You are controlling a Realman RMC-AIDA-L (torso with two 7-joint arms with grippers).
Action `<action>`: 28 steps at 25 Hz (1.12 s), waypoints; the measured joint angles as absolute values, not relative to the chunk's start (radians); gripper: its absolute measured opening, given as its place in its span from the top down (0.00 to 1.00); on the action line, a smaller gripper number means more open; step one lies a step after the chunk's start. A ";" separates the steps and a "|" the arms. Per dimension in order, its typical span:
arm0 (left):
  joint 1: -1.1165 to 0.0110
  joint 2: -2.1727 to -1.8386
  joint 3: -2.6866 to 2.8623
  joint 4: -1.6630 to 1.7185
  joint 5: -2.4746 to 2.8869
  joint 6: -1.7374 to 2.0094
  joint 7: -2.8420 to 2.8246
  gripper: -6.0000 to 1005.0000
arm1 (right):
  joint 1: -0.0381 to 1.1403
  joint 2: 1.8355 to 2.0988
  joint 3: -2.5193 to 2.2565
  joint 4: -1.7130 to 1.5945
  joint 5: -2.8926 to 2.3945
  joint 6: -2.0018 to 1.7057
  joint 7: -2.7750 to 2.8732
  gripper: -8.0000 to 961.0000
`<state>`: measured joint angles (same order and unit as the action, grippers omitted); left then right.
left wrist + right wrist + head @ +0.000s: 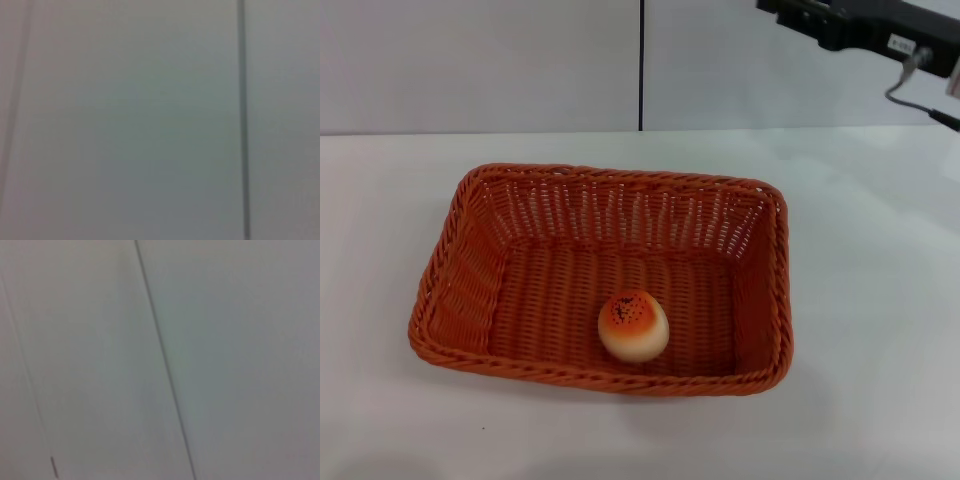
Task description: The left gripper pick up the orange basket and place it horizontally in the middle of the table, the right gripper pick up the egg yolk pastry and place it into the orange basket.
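Note:
The orange basket (pixel 460 270) lies lengthwise across the middle of the white table (pixel 880 300) in the head view. Inside it, near the front wall, the egg yolk pastry (pixel 633 325) rests upright on the woven floor, speckled orange top facing up. Nothing touches either one. High in the far right corner, dark angular parts of the right gripper (pixel 850 22) hang well above and behind the basket, with a cable trailing from them. The left gripper is out of view. Both wrist views show only a pale grey wall with dark seams.
Behind the table stands a grey panelled wall (pixel 520 60) with a vertical dark seam. White tabletop surrounds the basket on all sides.

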<state>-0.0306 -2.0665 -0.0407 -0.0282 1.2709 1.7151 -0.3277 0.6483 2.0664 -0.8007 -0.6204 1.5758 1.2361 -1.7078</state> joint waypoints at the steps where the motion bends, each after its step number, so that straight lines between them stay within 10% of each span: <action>1: -0.031 -2.067 -0.041 -0.028 1.271 1.715 -0.328 0.35 | 0.648 2.066 -0.801 -0.620 1.576 1.236 -1.708 0.43; 28: -0.086 -2.063 -0.021 -0.051 1.297 1.679 -0.248 0.35 | 0.407 2.079 -0.714 -0.284 1.965 1.527 -2.320 0.43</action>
